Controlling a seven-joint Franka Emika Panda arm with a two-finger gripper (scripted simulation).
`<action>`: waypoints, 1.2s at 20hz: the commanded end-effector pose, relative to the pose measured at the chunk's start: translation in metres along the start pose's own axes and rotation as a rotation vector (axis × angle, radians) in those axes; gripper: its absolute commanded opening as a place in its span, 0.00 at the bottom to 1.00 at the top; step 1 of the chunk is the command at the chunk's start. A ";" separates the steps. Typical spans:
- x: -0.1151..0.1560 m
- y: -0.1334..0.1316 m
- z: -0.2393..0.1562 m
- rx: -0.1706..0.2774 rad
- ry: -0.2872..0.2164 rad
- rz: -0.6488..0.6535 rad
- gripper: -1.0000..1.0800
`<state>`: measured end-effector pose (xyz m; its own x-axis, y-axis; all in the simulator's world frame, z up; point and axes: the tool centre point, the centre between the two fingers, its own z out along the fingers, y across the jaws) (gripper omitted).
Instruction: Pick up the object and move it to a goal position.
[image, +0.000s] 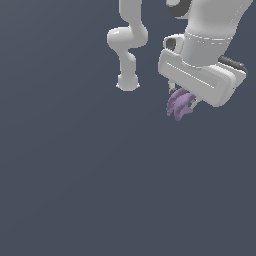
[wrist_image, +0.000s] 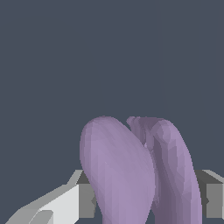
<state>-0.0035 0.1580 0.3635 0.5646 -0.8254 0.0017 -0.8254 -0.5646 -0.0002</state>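
The 1 white Panda arm (image: 127, 45) holds the purple lumpy object (image: 179, 105) in its gripper (image: 183, 102); the jaws are spread wide around it, with the lobes hanging out beneath the white hand in the exterior view. No edge or corner of the bench shows in either picture, only an even dark slate-grey surface (image: 75, 190), so the object's place on the bench cannot be fixed; it sits under the hand toward the exterior view's upper right, and whether it is clear of the surface cannot be told for certain, since no shadow or contact line is visible.

By judgement, the pick-up step looks done and the carry step is in hand. No goal marker is visible in either view, so the next move calls for steering the held object to a target that these pictures do not show, while keeping the squeeze firm enough that the rounded lobes do not slip.

The object (wrist_image: 131, 170) is matte, pale violet, faceted like a coarse mesh; in the wrist view 2 large smooth bulging lobes fill the lower middle, flanked by the grey-and-white blocky fingers (wrist_image: 89, 199). The exterior view shows several curved, finger-like lobes. The arm's shells are smooth, glossless white with rounded joints.
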 end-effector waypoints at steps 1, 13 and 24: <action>-0.002 -0.008 -0.016 -0.001 0.000 0.000 0.00; -0.009 -0.039 -0.075 0.000 -0.001 0.000 0.00; -0.011 -0.053 -0.100 0.000 -0.001 0.000 0.00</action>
<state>0.0330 0.1960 0.4607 0.5650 -0.8251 0.0003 -0.8251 -0.5650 0.0001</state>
